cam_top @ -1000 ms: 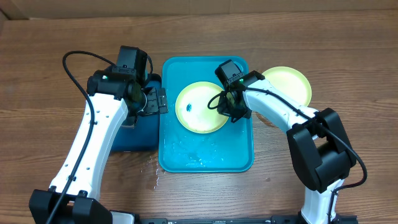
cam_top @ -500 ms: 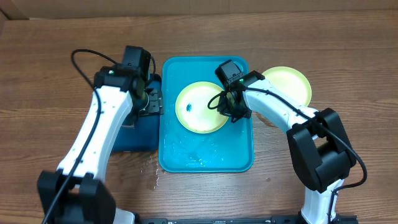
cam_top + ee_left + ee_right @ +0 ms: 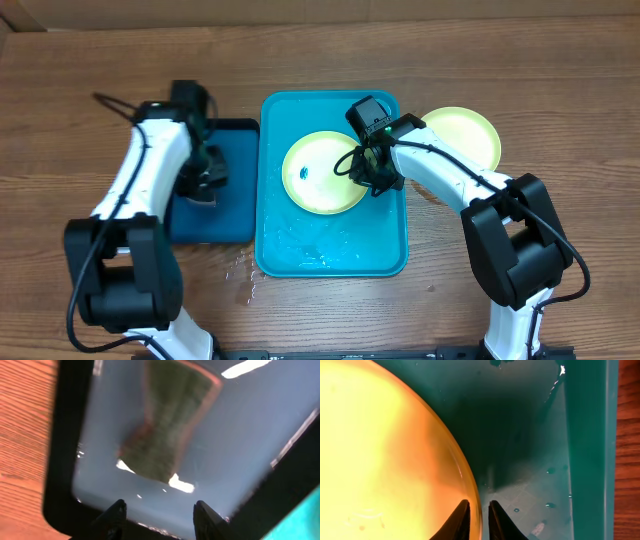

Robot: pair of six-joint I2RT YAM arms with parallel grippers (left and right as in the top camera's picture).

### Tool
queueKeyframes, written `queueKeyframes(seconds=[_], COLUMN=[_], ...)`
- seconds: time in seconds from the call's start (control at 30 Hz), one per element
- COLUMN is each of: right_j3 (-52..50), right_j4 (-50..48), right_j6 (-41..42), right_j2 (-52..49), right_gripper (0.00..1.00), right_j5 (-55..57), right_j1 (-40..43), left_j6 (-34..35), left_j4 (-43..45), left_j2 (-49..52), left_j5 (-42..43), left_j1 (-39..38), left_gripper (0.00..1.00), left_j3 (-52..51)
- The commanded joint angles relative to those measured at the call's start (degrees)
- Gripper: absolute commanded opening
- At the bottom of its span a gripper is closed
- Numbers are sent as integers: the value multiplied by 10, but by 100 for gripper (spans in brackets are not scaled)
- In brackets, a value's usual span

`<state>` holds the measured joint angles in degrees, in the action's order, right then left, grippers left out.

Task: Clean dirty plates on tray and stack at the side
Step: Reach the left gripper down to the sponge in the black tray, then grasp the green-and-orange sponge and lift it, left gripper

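Right, two pale yellow-green plates in view, and that's the full count. One dirty plate [image 3: 320,190] lies flat in the upper half of the turquoise tray [image 3: 330,250], with a small blue smear [image 3: 303,173] left of its centre. A second plate [image 3: 462,135] sits out on the wooden table [image 3: 560,100], just beside the tray's upper right corner, in the upper right of the overhead frame. One turquoise tray, dead centre, with water droplets [image 3: 300,245] scattered over its lower half. Two arms at work. The right gripper [image 3: 479,521] is down at the dirty plate's right edge, and its wrist view makes it plain. The two dark fingertips are pinched almost together with the plate's rim running between them, so it is clamped on that plate. The yellow disc fills the left of that frame and the tray wall stands at the right. Out to the left of the overhead frame, one smaller dark-blue tray [image 3: 235,215] lies right beside the turquoise one. The left gripper [image 3: 160,510] hangs over it, well apart from both plates. That wrist view is blurred, but the fingertips stand apart with only tray floor between them: closing, still holding nothing. Beyond them one greenish pad [image 3: 170,430] with a reddish edge lies on the dark tray's floor, too smeared to name.
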<state>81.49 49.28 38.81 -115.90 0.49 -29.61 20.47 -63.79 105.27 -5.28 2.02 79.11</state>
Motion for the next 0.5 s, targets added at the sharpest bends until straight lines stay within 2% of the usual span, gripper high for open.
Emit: queueKeyframes(seconds=[0.0, 0.1, 0.33, 0.47], right_j3=[-2, -2, -2, -2], right_j4=[-5, -6, -6, -6], right_j6=[0, 2, 2, 2], right_j2=[0, 0, 0, 0], right_gripper=[16, 16, 17, 17], right_j5=[9, 9, 9, 9], right_j1=[3, 3, 3, 3], left_j6=[-34, -48, -69, -106], left_j4=[9, 20, 32, 45], left_j2=[6, 8, 35, 60], left_j5=[36, 24, 17, 17], left_j1=[13, 13, 13, 13], left_gripper=[41, 32, 34, 36], left_j3=[-3, -4, -4, -4])
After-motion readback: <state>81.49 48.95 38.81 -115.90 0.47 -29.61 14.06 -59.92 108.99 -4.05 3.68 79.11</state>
